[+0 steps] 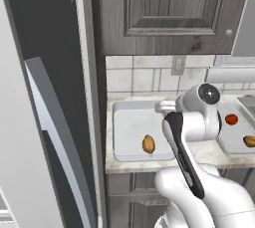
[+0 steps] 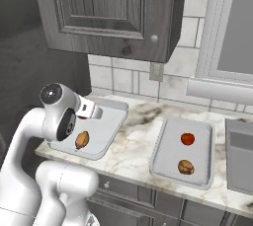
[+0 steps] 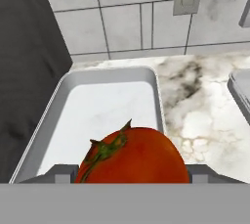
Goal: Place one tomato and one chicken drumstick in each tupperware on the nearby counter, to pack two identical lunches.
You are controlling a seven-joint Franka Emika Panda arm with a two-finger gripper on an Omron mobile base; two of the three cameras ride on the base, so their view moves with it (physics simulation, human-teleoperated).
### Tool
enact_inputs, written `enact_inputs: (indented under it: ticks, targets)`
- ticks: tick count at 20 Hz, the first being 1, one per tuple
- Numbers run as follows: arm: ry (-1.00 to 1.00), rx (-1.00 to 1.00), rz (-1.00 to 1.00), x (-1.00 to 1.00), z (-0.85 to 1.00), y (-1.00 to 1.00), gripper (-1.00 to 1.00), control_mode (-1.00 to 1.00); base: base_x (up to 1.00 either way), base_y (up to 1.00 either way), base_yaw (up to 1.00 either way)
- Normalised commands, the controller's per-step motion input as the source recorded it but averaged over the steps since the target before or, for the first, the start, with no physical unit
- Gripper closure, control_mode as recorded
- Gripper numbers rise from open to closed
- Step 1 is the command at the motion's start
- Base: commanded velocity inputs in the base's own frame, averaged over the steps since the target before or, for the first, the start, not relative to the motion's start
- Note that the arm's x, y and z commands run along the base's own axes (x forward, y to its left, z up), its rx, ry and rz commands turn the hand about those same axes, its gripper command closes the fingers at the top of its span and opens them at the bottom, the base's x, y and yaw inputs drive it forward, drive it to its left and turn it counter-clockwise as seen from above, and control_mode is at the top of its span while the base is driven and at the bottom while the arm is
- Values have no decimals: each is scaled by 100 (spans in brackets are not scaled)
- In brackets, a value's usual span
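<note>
Gripper [image 3: 132, 181] seemingly clamps tomato [image 3: 133, 155] above left tupperware [image 3: 58, 100]; marble counter [image 3: 205, 105]

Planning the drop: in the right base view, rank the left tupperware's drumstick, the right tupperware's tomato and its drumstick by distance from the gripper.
From the gripper:
1. Left drumstick, just below it in the left tupperware.
2. Right tomato, in the right tupperware.
3. Right drumstick, nearer the counter edge.

White bench [image 2: 136, 143] veined in grey-brown; 2 pale grey tupperware trays [image 2: 101, 131] [image 2: 168, 163]; red tomato with green stalk [image 3: 134, 157]; second red tomato [image 2: 187, 138]; golden-brown drumsticks [image 2: 82, 139] [image 2: 186, 167]; dark grey panelled cabinet [image 2: 113, 8]; white tiled wall [image 3: 122, 12].
</note>
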Motion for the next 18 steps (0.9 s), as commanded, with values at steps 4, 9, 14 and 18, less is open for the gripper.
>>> enact_inputs:
  ticks: [4,9,14,18]
  targets:
    - [4,0,0,30,-57,12,100,-100,0,0,0]
    - [6,0,0,50,-45,22,100,-100,0,0,0]
    - [10,0,0,57,-31,16,100,-100,0,0,0]
    - [9,0,0,59,-27,11,100,-100,0,0,0]
